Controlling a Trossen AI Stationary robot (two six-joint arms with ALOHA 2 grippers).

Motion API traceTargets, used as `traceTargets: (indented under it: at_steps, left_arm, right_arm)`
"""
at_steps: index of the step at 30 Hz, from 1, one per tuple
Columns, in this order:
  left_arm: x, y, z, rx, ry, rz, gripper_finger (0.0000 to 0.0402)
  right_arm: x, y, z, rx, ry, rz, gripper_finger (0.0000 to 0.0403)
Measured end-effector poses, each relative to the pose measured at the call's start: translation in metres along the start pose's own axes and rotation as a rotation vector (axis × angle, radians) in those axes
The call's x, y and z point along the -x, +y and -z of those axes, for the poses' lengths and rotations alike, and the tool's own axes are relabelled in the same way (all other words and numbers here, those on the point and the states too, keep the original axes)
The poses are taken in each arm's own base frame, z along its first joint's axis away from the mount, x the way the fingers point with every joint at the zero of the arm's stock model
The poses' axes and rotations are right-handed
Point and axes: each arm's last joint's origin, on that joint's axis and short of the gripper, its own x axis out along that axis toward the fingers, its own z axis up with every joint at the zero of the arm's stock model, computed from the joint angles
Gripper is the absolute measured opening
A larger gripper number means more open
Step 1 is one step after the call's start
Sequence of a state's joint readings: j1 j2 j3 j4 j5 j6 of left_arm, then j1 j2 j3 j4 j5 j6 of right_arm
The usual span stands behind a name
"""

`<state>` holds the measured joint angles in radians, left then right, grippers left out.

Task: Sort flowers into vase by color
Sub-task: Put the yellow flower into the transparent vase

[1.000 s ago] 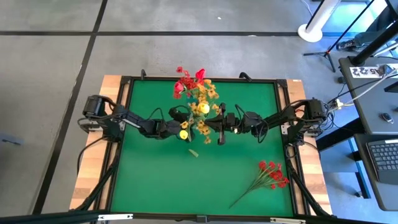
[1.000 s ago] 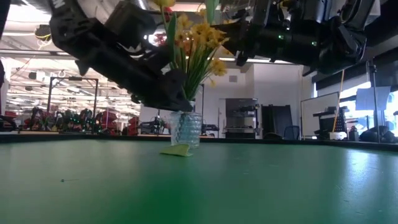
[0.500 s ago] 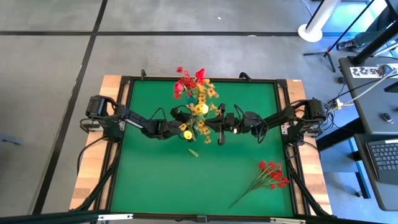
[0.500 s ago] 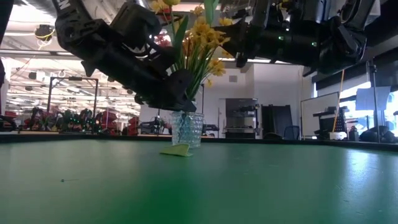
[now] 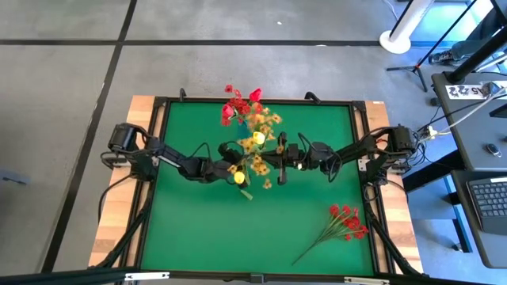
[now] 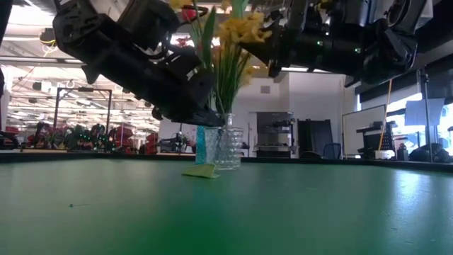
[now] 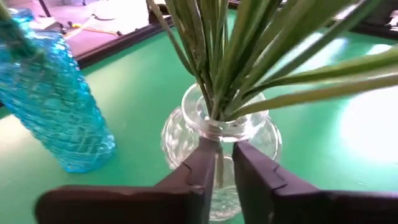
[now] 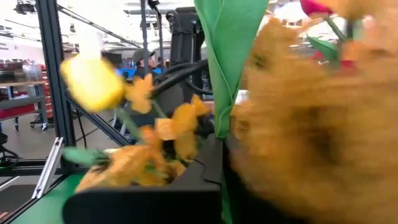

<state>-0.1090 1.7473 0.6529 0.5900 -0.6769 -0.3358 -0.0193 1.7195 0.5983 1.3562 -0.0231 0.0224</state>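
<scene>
A clear glass vase stands on the green table and holds a bunch of yellow-orange flowers on green stems. Just beside it stands a blue glass vase. Red blooms rise at the far side of the bunch. My left gripper is at the clear vase's neck, still closing. My right gripper is on the bunch's right side at bloom height, shut on a green leaf. One red sprig lies flat on the table at the near right. My left gripper is closing its two fingers just below the clear vase's rim. The fingers lie across the neck, coming from the table's left and slanting down. The stems stand with their lower ends in the vase. My right gripper has a broad green leaf of the yellow bunch between its shut fingers, at the leaf's narrow lower part. The fingers come level from the table's right. The leaf stands upright above them.
A loose green leaf lies on the table just in front of the vases. A black frame rims the green mat. Free room lies along the near left and the far right of the table.
My left gripper has moved a little toward the near edge and the clear vase. The yellow bunch has swayed, and its low yellow bud has shifted toward the near edge. In the low view the clear vase now stands to the right of the blue one.
</scene>
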Motion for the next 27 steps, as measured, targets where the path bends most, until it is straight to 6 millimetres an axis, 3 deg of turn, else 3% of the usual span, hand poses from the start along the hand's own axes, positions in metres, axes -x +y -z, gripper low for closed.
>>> traceTargets:
  at_steps: [7, 19, 27]
  left_arm:
    - [0.014, -0.018, 0.006, 0.019, 0.012, 0.101, 0.0]
    - [0.03, -0.035, 0.012, 0.027, 0.016, 0.171, 0.0003]
    - [0.04, -0.043, 0.016, 0.006, 0.0, 0.171, 0.0004]
  right_arm:
    - [0.0, 0.001, 0.0, -0.026, 0.006, -0.051, 0.0]
    - [0.001, 0.003, 0.014, -0.068, 0.153, -0.07, 0.0]
    - [0.003, 0.023, 0.018, -0.051, 0.186, -0.115, 0.0]
